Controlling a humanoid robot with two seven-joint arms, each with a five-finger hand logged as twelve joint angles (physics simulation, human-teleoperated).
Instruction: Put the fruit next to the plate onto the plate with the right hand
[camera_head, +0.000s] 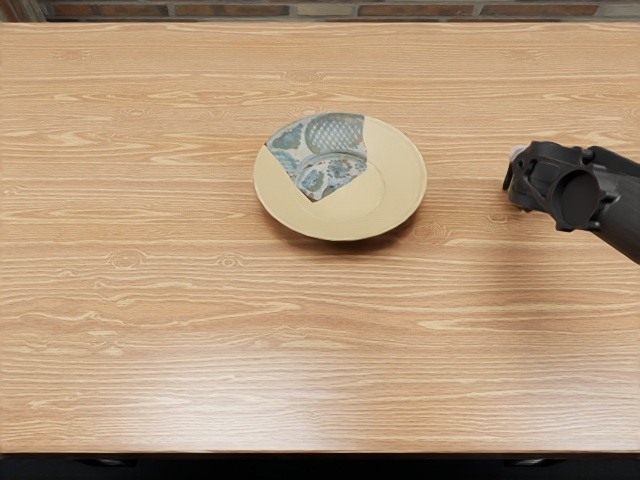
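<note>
A tan plate (385, 190) with a blue-patterned wedge on its upper left lies in the middle of the table. My right hand (545, 180), dark and seen from behind the wrist, hovers low over the table about a hand's width to the right of the plate. No fruit shows plainly. Only a small pale bit (517, 153) peeks out at the hand's upper left edge, and the hand hides whatever lies under it. The plate carries nothing on it.
The wooden table (200, 330) stretches wide on all sides of the plate. A brick wall (300, 9) runs along the far edge. The table's front edge lies near the bottom of the view.
</note>
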